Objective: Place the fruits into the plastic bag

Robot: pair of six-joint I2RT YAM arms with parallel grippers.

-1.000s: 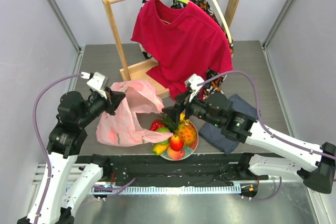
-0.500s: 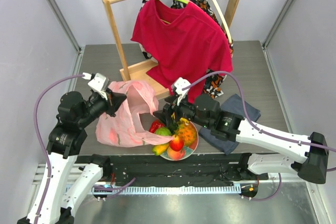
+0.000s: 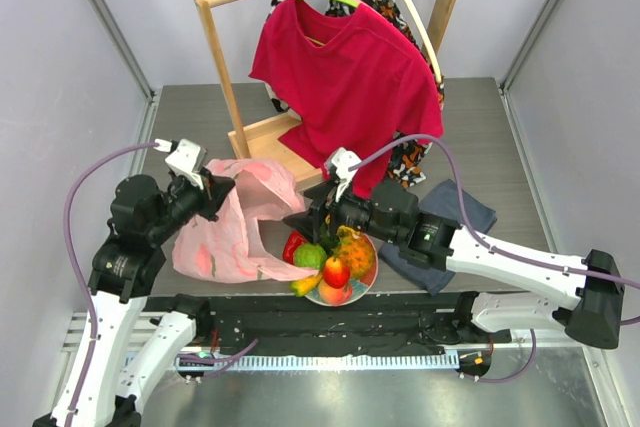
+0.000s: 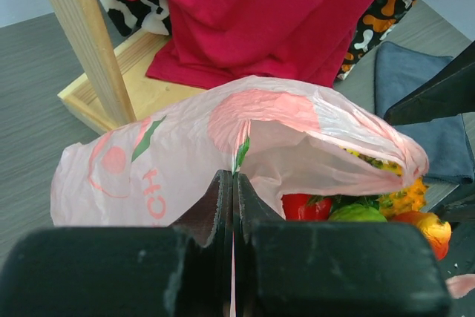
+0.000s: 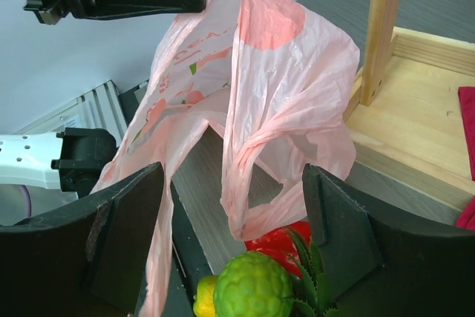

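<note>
The pink plastic bag [image 3: 235, 227] lies left of the plate, its top edge pinched and held up by my shut left gripper [image 3: 222, 190]. The left wrist view shows the jaws [image 4: 234, 177] closed on the bag's film [image 4: 223, 135]. The fruits sit on the red plate [image 3: 372, 272]: red pepper [image 3: 294, 245], bumpy green fruit [image 3: 311, 256], pineapple [image 3: 352, 250], red apple [image 3: 336, 272], peach [image 3: 335, 293] and yellow fruit [image 3: 305, 284]. My right gripper [image 3: 300, 222] is open and empty over the pepper, facing the bag's hanging handle [image 5: 249, 183]. The green fruit [image 5: 252, 287] is just below its jaws [image 5: 231, 176].
A wooden clothes rack [image 3: 225, 77] with a red T-shirt [image 3: 350, 77] stands behind the bag. Its wooden base [image 5: 415, 109] is close to the right gripper. A folded grey-blue cloth [image 3: 460, 209] lies right of the plate.
My right gripper has moved left from above the plate to the bag's handle side. The left gripper has barely moved, still shut on the bag.
</note>
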